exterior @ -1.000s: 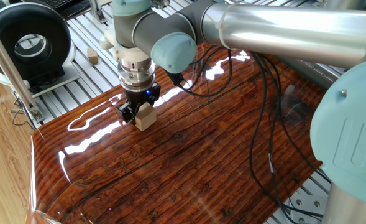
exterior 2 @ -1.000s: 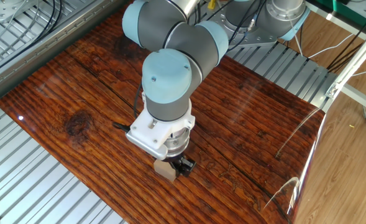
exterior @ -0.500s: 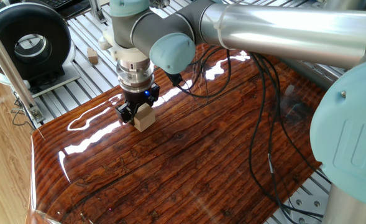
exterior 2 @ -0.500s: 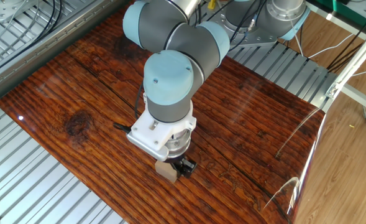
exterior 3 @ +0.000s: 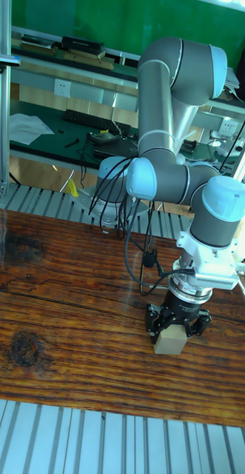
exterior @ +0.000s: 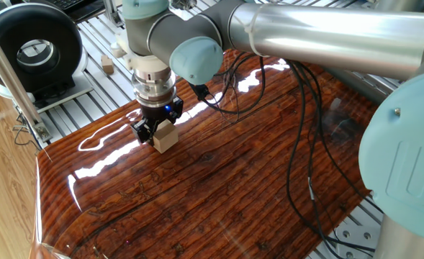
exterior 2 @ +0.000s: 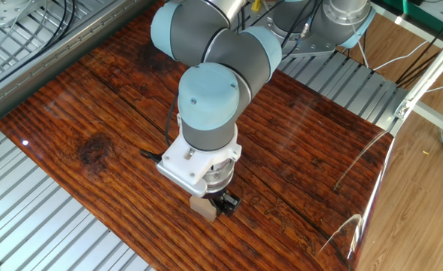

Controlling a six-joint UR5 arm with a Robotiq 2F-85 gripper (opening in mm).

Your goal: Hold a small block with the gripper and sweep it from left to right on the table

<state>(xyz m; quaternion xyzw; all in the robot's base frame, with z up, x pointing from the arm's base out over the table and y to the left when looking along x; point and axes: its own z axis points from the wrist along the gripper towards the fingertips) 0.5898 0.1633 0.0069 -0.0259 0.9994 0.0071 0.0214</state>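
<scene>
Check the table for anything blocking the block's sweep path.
Nothing visible blocks it. The hand grips the small block on the table, whose surface around them looks bare; black cables hang above the board further along.

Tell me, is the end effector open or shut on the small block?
Shut on it: the end effector has a black finger on each side of the small block, which rests on the table.

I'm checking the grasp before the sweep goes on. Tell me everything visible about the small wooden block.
The small block is a pale beige, plain wooden cube with smooth faces. It sits low on the glossy reddish-brown table, apparently touching it, clamped between the black fingers of the gripper, near the board's edge by the metal slats.
</scene>
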